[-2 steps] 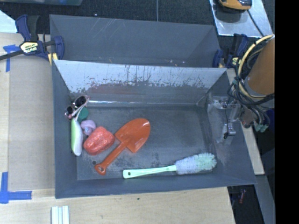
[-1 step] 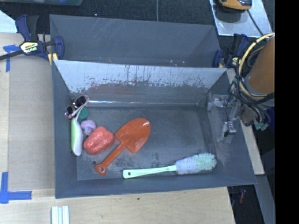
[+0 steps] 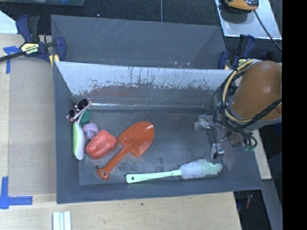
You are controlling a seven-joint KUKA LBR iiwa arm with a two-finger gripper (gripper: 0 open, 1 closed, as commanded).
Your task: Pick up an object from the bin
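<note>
Claw (image 3: 218,151): right of frame, low in the bin (image 3: 144,87) near its right wall, just above the white bristle head of a pale green brush (image 3: 158,176) that lies along the lower edge; how far it is open cannot be told. Centre: orange shovel (image 3: 136,138). Left wall, grouped: red lump (image 3: 100,145), white-and-green tube (image 3: 77,140), black sunglasses (image 3: 78,110).

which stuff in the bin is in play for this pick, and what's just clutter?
In play: tool at the right end of the bin; green-handled brush, bristle head nearest the tool.
Lying about, left half: orange shovel, red lumpy toy, white-and-green tube, small purple piece, black piece.
</note>
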